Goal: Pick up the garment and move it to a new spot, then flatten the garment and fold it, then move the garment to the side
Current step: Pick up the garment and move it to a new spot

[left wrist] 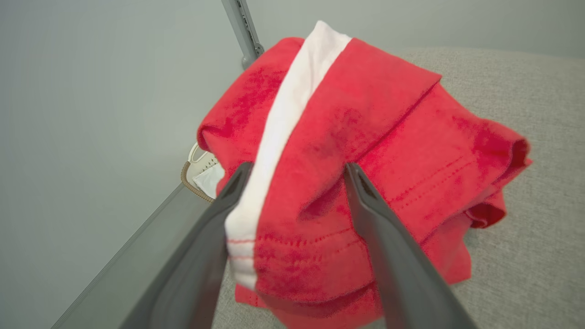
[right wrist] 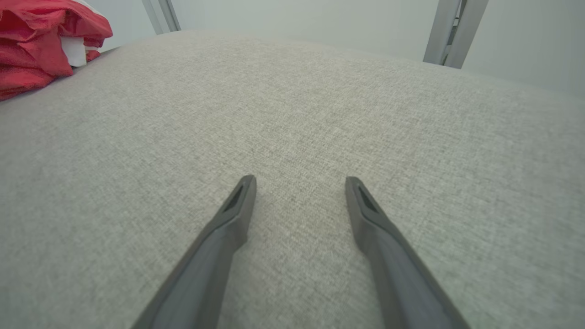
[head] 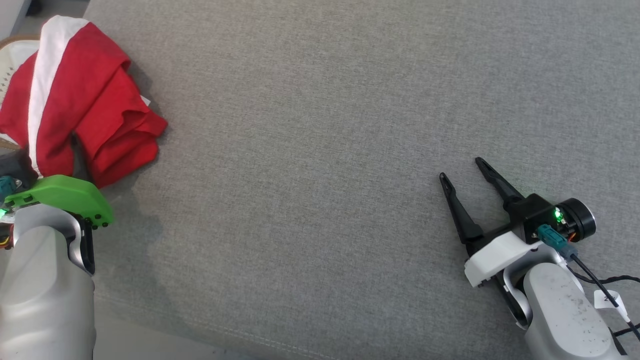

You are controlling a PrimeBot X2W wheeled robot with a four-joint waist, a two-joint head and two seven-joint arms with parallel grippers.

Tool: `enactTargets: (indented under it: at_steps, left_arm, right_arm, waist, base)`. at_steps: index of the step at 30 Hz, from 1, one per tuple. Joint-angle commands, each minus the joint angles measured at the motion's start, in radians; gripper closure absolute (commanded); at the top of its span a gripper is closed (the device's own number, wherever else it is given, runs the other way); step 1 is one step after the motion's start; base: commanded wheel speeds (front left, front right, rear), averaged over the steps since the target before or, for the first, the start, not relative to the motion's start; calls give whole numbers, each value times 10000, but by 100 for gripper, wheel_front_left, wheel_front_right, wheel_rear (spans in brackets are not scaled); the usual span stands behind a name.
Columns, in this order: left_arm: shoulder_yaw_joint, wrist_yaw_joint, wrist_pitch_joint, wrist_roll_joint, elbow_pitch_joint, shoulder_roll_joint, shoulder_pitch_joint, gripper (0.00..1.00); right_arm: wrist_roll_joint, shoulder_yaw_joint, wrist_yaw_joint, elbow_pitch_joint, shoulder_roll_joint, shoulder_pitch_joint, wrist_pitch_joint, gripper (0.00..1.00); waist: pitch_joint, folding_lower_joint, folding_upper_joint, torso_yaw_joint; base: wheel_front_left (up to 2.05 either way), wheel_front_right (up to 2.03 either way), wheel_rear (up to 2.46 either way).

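Between L claw (left wrist: pixel 297 171) tips, just ahead: garment (left wrist: pixel 365 137), red w/ 1 white stripe, bunched. Jaws spread, straddling a fold, nothing pinched. Stripe runs fwd, away from claw. L arm much nearer. R claw (head: pixel 461 168) spread, empty, over grey cushion (head: pixel 325 100), garment well apart, fwd-left of it. L wrist view adds basket (left wrist: pixel 201 171) rim under pile; head view gives the gap btw the 2 claws.
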Motion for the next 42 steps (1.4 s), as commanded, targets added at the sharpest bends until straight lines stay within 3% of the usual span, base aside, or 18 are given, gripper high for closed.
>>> enactTargets:
  at_steps: [1,3,8,16,27,33,42]
  left_arm:
    - [-10,44,7,-6,309,95,-265,7]
    - [-69,28,0,10,633,141,-384,99]
    - [-229,-85,-9,117,172,269,-616,100]
    - [-904,-321,-12,424,-2784,206,-1022,100]
    - [-2905,-438,-12,-250,-5854,-542,-1359,100]
    - [-4326,-443,-12,-854,-6145,-1091,-1256,100]
    - [-6269,-437,-13,-1650,-5360,-1546,-459,100]
  right_arm:
    - [23,-58,-13,154,-83,61,4,0]
    - [44,-87,-13,172,-44,79,6,0]
    - [95,-149,-13,162,143,217,4,0]
    - [214,-241,-13,44,460,339,3,0]
    - [371,-228,-13,-63,781,450,1,0]
    - [507,-159,-13,-120,834,560,1,0]
    - [933,25,-13,-111,838,770,1,0]
  waist:
    - [159,-1,0,-234]
    - [122,-1,0,-294]
    - [-212,-1,0,-429]
    - [-787,-1,0,-832]
    - [-1225,-1,0,-2517]
    - [-1361,-1,0,-3805]
    - [-1510,-1,0,-5444]
  base:
    - [0,0,0]
    - [0,0,0]
    - [0,0,0]
    - [0,0,0]
    - [0,0,0]
    - [0,0,0]
    - [0,0,0]
